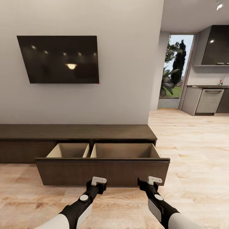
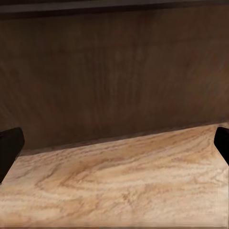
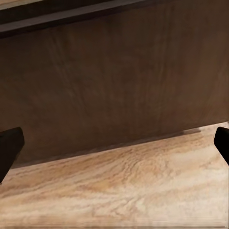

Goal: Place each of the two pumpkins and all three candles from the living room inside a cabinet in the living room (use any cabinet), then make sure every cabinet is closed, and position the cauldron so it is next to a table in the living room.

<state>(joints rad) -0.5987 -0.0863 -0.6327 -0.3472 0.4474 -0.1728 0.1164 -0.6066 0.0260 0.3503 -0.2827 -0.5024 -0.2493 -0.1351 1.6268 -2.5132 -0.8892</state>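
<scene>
The cabinet (image 1: 76,132) is lying lengthwise along the wall under the television (image 1: 58,58), its wide drawer (image 1: 101,171) facing the robot and standing pulled out. The left hand (image 1: 98,183) and right hand (image 1: 149,183) are hovering just before the drawer front, fingers spread wide.

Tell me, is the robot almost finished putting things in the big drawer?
Not yet. Done: the cabinet's wide drawer is pulled open. The part of its pale inside that shows holds no pumpkins or candles. In hand: nothing; the left gripper and right gripper are open and empty, close to the drawer front. Left: bringing the things, shutting the drawer, and moving the cauldron.
</scene>
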